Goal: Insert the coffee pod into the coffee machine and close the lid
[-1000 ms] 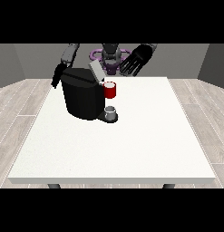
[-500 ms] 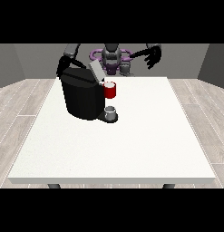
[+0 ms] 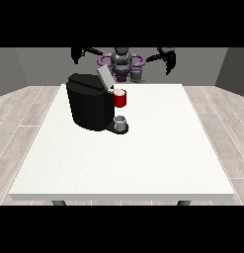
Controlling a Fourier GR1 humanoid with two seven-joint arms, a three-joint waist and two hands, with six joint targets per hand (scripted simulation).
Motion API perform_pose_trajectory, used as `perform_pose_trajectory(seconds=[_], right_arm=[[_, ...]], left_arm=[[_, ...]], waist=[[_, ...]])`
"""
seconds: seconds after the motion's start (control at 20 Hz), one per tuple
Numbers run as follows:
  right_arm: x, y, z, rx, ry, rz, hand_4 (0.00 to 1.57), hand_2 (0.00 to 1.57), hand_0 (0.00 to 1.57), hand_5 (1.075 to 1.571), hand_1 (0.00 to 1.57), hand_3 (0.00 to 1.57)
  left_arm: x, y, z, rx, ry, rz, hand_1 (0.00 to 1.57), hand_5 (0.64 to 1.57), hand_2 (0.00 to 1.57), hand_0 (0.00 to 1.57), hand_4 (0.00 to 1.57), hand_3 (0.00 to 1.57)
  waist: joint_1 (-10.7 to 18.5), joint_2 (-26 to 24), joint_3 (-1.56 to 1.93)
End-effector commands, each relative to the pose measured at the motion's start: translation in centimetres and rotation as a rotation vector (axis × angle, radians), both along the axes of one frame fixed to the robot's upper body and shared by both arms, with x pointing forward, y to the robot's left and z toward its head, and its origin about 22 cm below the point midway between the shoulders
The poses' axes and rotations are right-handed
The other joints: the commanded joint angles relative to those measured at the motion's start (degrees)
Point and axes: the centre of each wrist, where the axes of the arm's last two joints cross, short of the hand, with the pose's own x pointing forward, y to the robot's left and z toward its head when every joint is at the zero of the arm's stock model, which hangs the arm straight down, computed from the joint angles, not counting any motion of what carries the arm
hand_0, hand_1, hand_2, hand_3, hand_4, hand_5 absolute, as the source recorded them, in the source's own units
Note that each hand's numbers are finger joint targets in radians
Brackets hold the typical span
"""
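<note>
The black coffee machine [image 3: 90, 106] stands on the white table [image 3: 143, 158], left of its middle. Its grey lid [image 3: 103, 77] is tilted up and open. A red thing at the machine [image 3: 120, 98] sits at its front. Below that, a small grey thing [image 3: 121, 121] rests on the machine's base. Both hands are raised high beside the robot, away from the machine. The hand at the view's left [image 3: 76, 54] and the hand at the view's right [image 3: 168, 59] hold nothing, with fingers hanging relaxed.
Another grey thing [image 3: 137, 75] shows at the table's far edge next to the robot's torso [image 3: 121, 63]. White tabletop stretches in front of and to the right of the machine.
The hand at the view's left has risen from beside the machine and moved inward. The hand at the view's right has moved further out and turned downward. The lid still stands up.
</note>
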Motion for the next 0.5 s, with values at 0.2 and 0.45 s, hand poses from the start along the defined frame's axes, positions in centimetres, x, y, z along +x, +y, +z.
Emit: perform_pose_trajectory(seconds=[0.2, 0.45], right_arm=[[2.3, -1.2, 3.3, -0.076, -0.068, 0.024, 0.0, 0.0, 0.0, 1.571, 0.0, 0.0], [3.5, -0.2, 4.3, 0.027, -0.051, 0.026, 0.11, 0.0, 0.0, 1.571, 0.0, 0.0]], left_arm=[[-0.1, 0.4, 2.1, -0.059, -0.003, -0.016, 0.0, 1.571, 0.0, 0.0, 0.46, 0.0], [-1.4, 0.9, 2.5, -0.074, -0.068, 0.009, 0.0, 1.571, 0.0, 0.0, 0.39, 0.0]], waist=[[4.8, 1.9, 0.04], [3.2, 5.2, 0.03]])
